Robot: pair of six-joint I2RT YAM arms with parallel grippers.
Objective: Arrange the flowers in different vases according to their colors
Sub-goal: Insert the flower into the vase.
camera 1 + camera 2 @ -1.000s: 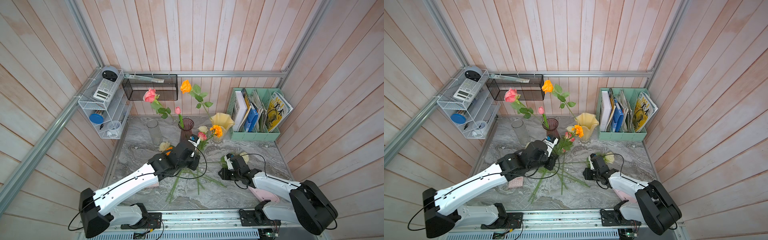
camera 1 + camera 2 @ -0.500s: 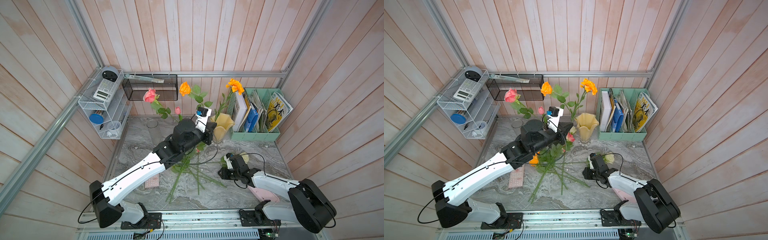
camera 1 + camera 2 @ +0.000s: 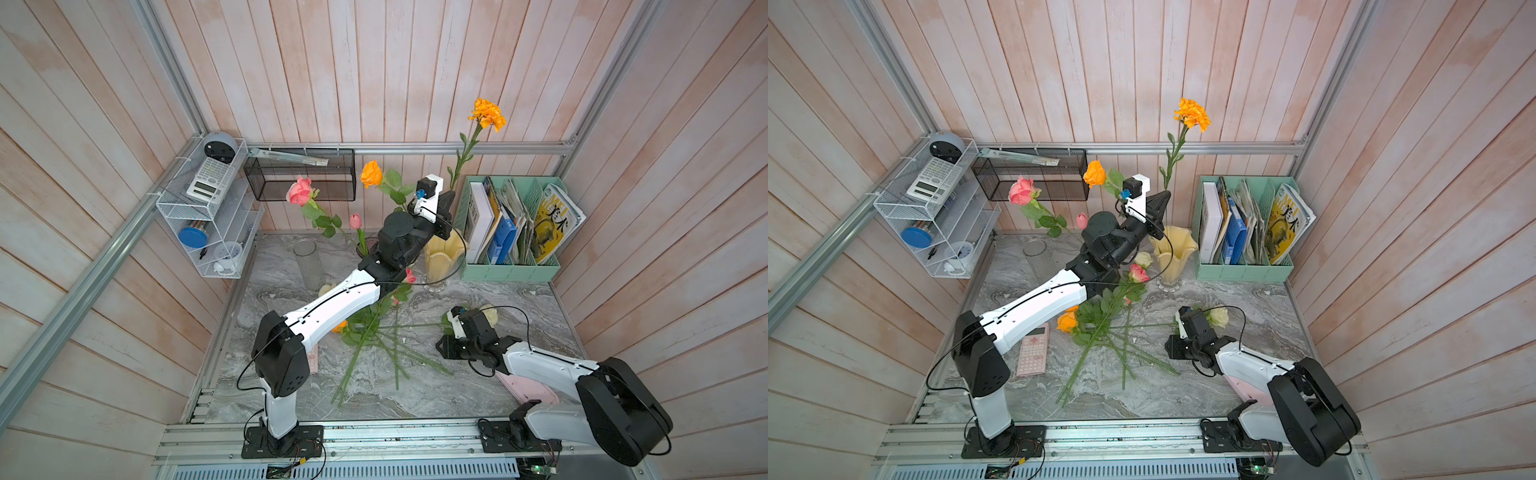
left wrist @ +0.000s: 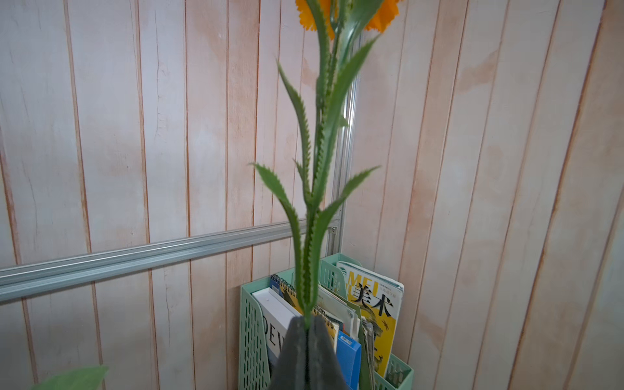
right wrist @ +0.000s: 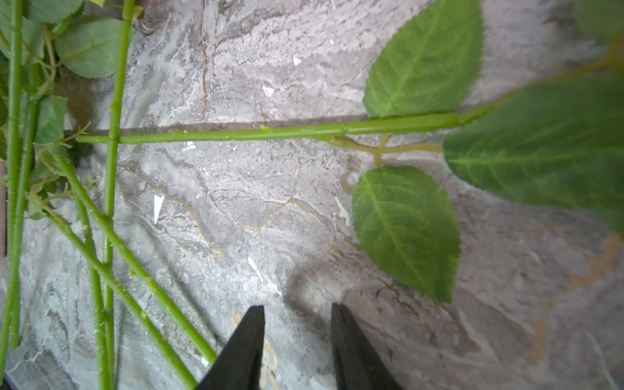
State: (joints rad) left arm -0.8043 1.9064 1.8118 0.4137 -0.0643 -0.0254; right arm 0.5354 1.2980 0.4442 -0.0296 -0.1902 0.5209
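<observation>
The left gripper [image 4: 308, 324] is pinched tight on the green stem of a long orange frilly-headed artificial flower [image 3: 488, 114]; in the left wrist view the two dark fingers meet with only the stem between them. A second ago this arm was down over the loose heap of green-stemmed flowers [image 3: 374, 332] at the middle of the grey marbled table [image 3: 1246, 291]. It has since risen and swung toward the back wall, so the stem now stands nearly upright, with its head above the aluminium rail [image 3: 415, 147]. That suggests the pick is done and the placing step has begun. The gripper hangs just above the pale yellow ruffled-rim vase [image 3: 1173, 249], next to the mint-green file holder [image 3: 511, 270]. An orange rose [image 3: 371, 173] rises close by and seems to stand in that vase, so the colour matches. The stem's lower end is hidden behind the fingers, so I cannot tell whether it has entered the mouth. The clear glass cylinder vase [image 3: 306, 259] is empty, well apart to one side. The right gripper [image 5: 297, 314] has not moved; its jaws stand partly open with nothing between them, low over the table, with a cream-white rose [image 3: 490, 313] lying just beside it.
</observation>
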